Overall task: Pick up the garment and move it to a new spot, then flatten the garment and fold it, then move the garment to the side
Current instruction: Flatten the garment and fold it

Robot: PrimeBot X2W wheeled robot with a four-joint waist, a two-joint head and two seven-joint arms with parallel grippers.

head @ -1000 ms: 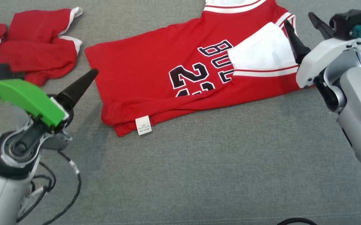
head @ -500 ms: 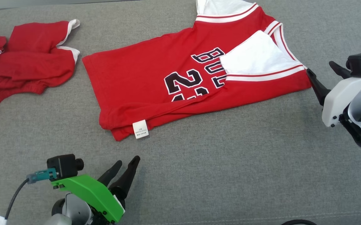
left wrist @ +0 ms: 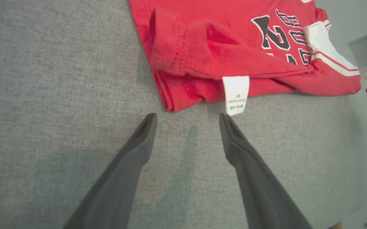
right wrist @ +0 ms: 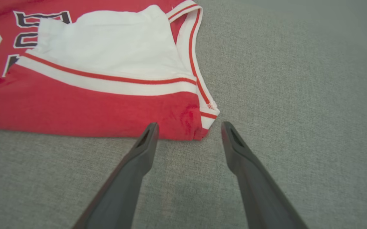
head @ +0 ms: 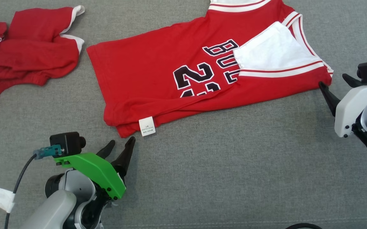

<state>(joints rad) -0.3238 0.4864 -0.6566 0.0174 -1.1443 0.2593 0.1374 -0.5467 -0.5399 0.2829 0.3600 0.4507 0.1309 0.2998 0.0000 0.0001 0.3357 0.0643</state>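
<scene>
Red basketball jersey [head: 183, 70]: lies flat on the grey fabric surface [head: 234, 165], folded lengthwise. It runs from the middle of the surface toward the far right, and its collar end leaves the head view at the top edge. Black numerals and lettering face up, partly swallowed by the fold. A white inner panel with red-striped trim is turned over at the right end. A white care label [head: 147, 126] sticks out of the near fold by the hem corner.

Left gripper [head: 122, 141]: released, fingers spread, nothing between them. Its tips point at the jersey's near-left hem corner and stop just short of it. In the left wrist view the care label hangs just beside the right-hand fingertip (contact cannot be judged).

Right gripper [head: 333, 80]: released, fingers spread and empty. It sits at the jersey's near-right corner. In the right wrist view the trimmed corner lies just beyond the gap between the tips. Whether either tip touches the cloth cannot be told.

A second red garment [head: 27, 60], crumpled, lies at the far left of the surface, apart from the jersey.
</scene>
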